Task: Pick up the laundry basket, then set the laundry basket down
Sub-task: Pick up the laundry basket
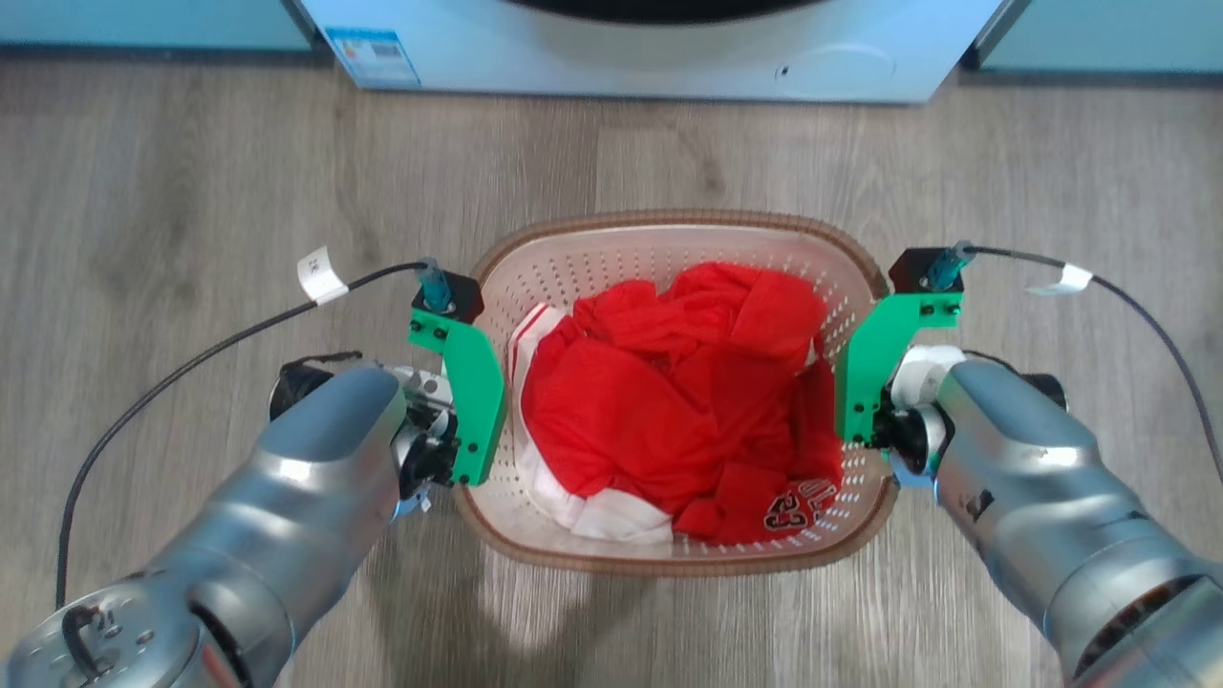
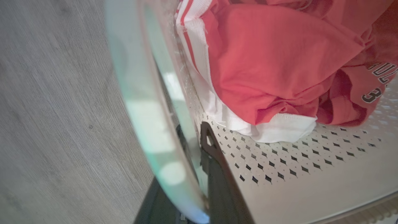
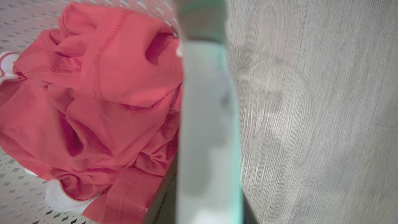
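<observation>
The laundry basket (image 1: 669,564) sits over the wood floor (image 1: 191,191) before a washing machine (image 1: 669,57) cut off at the top edge, with red and white clothes (image 1: 669,401) heaped inside. The left gripper (image 2: 199,186) clamps its left rim, one dark finger (image 2: 217,174) against the perforated inner wall. The right gripper (image 3: 208,214) straddles the right rim, which is blurred and hides most of both fingers. From the head, green brackets (image 1: 473,401) cover both claws.

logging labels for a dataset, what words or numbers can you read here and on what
"23": on the red jersey in the laundry basket; letters beside it are cut off by folds.
The blue sticker on the white appliance: too small to read.
The white tag on the left arm's cable: marks too blurred to read.
</observation>
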Motion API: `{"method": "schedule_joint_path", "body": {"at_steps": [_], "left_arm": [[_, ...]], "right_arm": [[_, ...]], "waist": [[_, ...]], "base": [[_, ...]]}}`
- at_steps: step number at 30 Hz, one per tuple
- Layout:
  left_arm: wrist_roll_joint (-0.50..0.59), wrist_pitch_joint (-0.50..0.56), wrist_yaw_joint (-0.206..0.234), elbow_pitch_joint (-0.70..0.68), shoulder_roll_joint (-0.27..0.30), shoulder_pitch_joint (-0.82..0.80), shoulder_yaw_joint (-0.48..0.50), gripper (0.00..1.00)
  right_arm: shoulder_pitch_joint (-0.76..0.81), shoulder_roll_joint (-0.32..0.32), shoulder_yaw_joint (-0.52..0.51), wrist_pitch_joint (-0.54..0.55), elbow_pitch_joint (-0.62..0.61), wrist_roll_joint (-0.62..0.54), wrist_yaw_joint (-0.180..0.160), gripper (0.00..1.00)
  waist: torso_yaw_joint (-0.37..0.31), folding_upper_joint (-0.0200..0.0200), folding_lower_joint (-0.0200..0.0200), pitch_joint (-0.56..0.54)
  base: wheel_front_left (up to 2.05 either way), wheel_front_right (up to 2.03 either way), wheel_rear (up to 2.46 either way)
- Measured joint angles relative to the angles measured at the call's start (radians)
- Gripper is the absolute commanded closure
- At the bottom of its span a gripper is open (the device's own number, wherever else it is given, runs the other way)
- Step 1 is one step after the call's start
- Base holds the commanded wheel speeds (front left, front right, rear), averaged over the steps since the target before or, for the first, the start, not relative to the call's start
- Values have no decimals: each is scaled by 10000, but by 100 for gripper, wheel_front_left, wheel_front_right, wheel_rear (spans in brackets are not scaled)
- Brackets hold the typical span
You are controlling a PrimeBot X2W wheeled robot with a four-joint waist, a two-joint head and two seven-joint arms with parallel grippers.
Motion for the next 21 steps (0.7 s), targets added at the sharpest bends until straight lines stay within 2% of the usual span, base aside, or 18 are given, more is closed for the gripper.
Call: {"method": "schedule_joint_path", "body": {"at_steps": [21], "left_arm": [[-79, 763, -4, -301, 184, 1581, -15, 100]], "right_arm": [[1584, 10, 1116, 364, -205, 1177, -12, 100]], "waist": [[74, 0, 0, -1993]], "base": [[0, 0, 0]]}}
